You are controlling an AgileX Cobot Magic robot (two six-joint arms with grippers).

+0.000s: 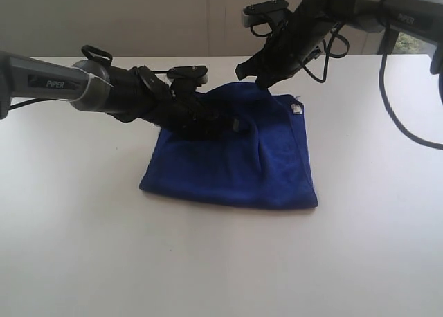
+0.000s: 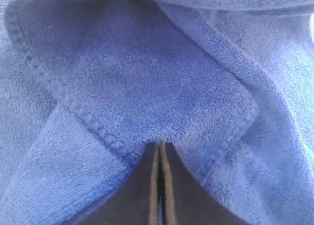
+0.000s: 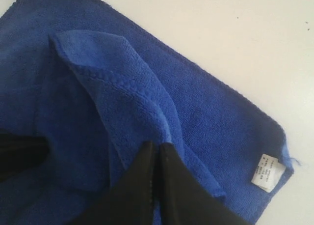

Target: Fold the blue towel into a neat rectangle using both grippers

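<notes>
Reaching in low from the left with the left hand (image 1: 241, 126), jaws pressed together. Angling down from upper right with the right hand (image 1: 263, 82), clamped on the blue towel (image 1: 228, 168).

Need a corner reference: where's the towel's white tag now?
Exterior view: the tag sits at the towel's far right corner, right of and below the right gripper.

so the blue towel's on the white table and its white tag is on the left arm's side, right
No: the white tag of the blue towel is on the side of the right arm, as the exterior view shows.
</notes>
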